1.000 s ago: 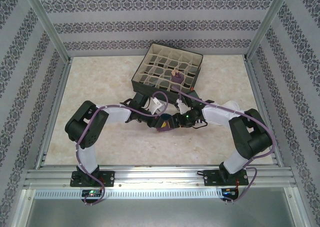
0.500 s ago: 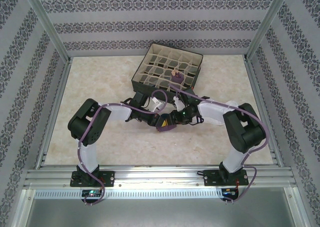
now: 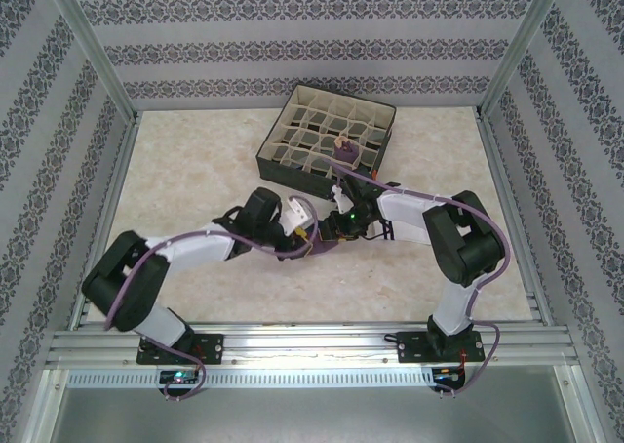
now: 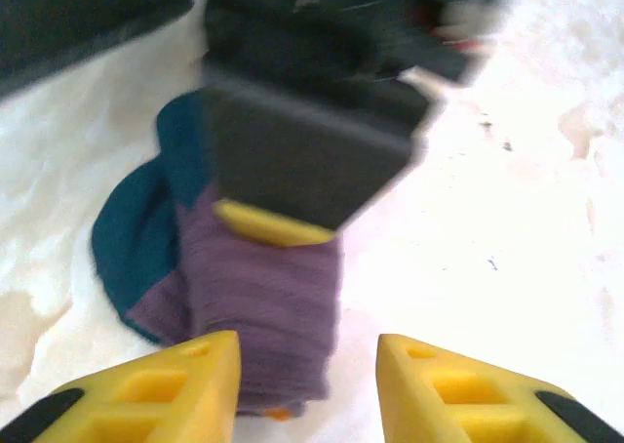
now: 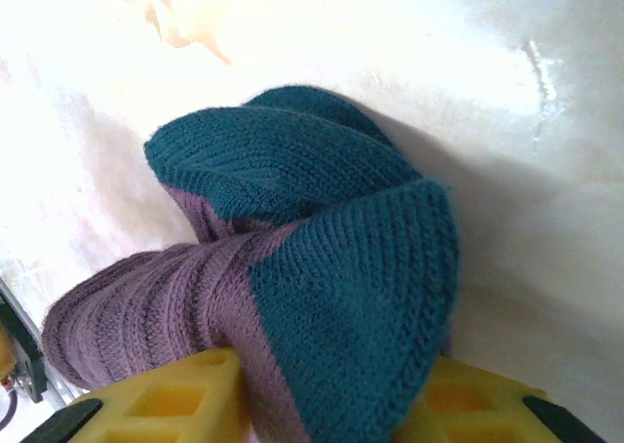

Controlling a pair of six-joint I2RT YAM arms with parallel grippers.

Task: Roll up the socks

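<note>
Since a second ago, the left arm [image 3: 175,253] has been swung low and out to the left, and its elbow is now nearer the front rail. The left pincer [image 4: 307,384] has been opened. Its two yellow fingers [image 4: 185,384] are held apart, and nothing is gripped by them. The near end of the purple sock [image 4: 268,306] is seen just ahead of that gap, lying on the bench [image 4: 507,267].

The sock is purple with a blue-green toe and heel. It is bunched into a fat lump near the middle of the bench, not laid flat.

To the right, the right pincer [image 5: 312,404] has been moved in closer and squeezed tighter. The sock is pinched between its two yellow fingers [image 5: 166,404], with cloth pressed against both.

Farther back, a dark box [image 3: 283,155] with little paper walls is set on the bench. A small purple bundle [image 3: 344,150] is tucked into one of its squares. It looks like a sock that is already rolled.

So the sock seems to have been let go by the left pincer while the right one closes on it. The roll is probably nearly made, but it could be loosened if the grip slips. The job is judged to be partly done, with this sock not yet put away.
</note>
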